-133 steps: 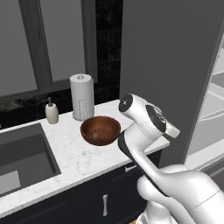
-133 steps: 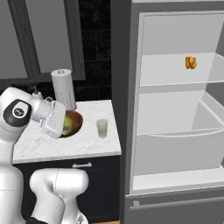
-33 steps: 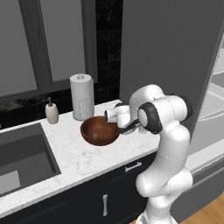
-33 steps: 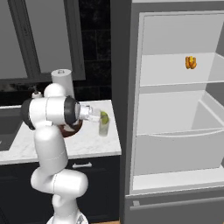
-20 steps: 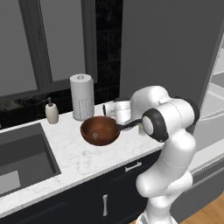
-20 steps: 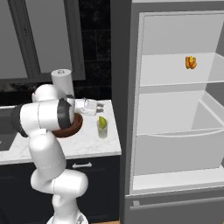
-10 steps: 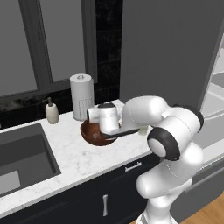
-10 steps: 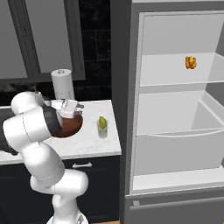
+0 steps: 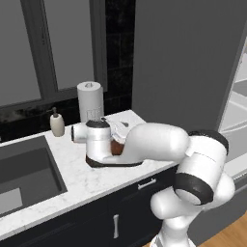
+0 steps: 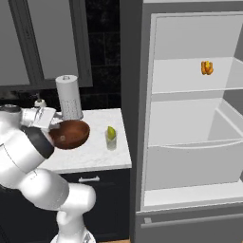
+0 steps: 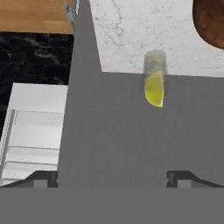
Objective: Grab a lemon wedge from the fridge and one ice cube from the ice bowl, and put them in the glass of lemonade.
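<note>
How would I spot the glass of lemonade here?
Find the white marble counter left of the open fridge. Near its fridge-side end stands a small clear glass, right of the brown bowl. A yellow lemon wedge sits in it.

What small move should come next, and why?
Probably swing the hand down into the bowl for the ice cube. The wedge already sits in the glass, the hand is open and empty, and a pale cube lies in the bowl right beside the wrist.
</note>
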